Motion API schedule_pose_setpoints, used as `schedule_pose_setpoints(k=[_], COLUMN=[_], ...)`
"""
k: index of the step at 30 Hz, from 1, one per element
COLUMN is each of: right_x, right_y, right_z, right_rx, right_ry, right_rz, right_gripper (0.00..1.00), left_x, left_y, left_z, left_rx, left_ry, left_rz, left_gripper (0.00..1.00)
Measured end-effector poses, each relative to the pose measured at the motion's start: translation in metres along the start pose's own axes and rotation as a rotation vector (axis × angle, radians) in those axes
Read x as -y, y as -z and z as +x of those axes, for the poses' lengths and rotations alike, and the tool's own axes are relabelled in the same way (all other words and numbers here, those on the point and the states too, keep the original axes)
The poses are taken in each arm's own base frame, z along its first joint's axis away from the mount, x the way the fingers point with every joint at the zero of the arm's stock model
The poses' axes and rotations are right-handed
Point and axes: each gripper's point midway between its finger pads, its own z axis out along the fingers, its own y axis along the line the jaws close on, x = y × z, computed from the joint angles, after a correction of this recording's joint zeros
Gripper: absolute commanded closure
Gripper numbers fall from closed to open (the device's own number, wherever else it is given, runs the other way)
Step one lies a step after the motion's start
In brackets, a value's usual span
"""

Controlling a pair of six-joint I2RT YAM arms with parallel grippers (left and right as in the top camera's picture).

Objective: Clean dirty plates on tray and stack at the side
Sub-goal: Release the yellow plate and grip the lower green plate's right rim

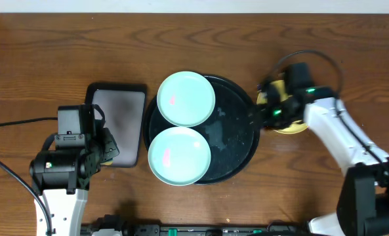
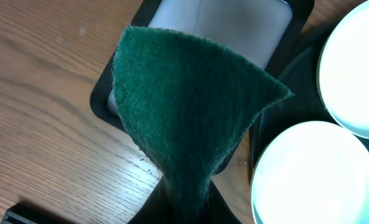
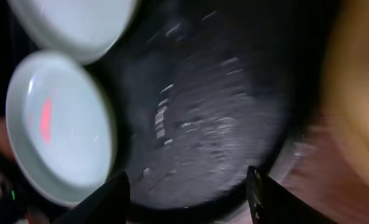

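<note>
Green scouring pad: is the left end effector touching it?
Touching. The left wrist view shows the green pad pinched at its narrow lower end inside the left end effector.

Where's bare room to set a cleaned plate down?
The tray is bare on its right half, between the mint plates and the right gripper. The table strip beyond both trays is open too. Crowded: the small tray crowds the tray's left rim, and the yellow plate lies under the right gripper.
</note>
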Motion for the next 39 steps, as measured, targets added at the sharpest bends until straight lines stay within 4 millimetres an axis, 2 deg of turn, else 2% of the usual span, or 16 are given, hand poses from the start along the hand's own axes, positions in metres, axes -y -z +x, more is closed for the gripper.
schedule_pose_setpoints(k=[3, 6, 12, 15, 20, 26, 30, 34, 39], right_x=[-0.022, -0.035, -0.06, -0.067, -0.072, -0.082, -0.078, -0.07, -0.07], right_y=[-0.022, -0.04, -0.061, -0.067, -0.077, -0.093, -0.099, -0.1, -0.099], right_z=[0.016, 0.026, 0.034, 0.04, 0.047, 0.055, 0.058, 0.06, 0.057], right_rx=[-0.043, -0.054, -0.035, -0.028, 0.005, 0.066, 0.099, 0.105, 0.124], right_ry=[0.072, 0.109, 0.161, 0.16, 0.155, 0.162, 0.142, 0.118, 0.113], right_rz=[-0.003, 0.029, 0.084, 0.134, 0.215, 0.234, 0.253, 0.278, 0.285], right_gripper=[0.44, 0.46, 0.58, 0.6, 0.6, 0.66, 0.71, 0.82, 0.82], left_x=[0.0, 0.0, 0.0, 0.001, 0.001, 0.002, 0.002, 0.002, 0.002], left_y=[0.0, 0.0, 0.0, 0.0, 0.0, 0.0, 0.0, 0.0, 0.0], left_z=[0.0, 0.0, 0.0, 0.0, 0.0, 0.001, 0.001, 0.001, 0.001], left_rx=[0.0, -0.001, -0.001, -0.002, -0.002, -0.005, -0.006, -0.006, -0.007], left_ry=[0.0, 0.0, 0.0, 0.0, 0.0, 0.0, 0.0, 0.0, 0.0], left_rz=[0.0, 0.001, 0.001, 0.003, 0.004, 0.011, 0.011, 0.011, 0.014], left_gripper=[0.92, 0.92, 0.92, 0.92, 0.92, 0.92, 0.92, 0.92, 0.92])
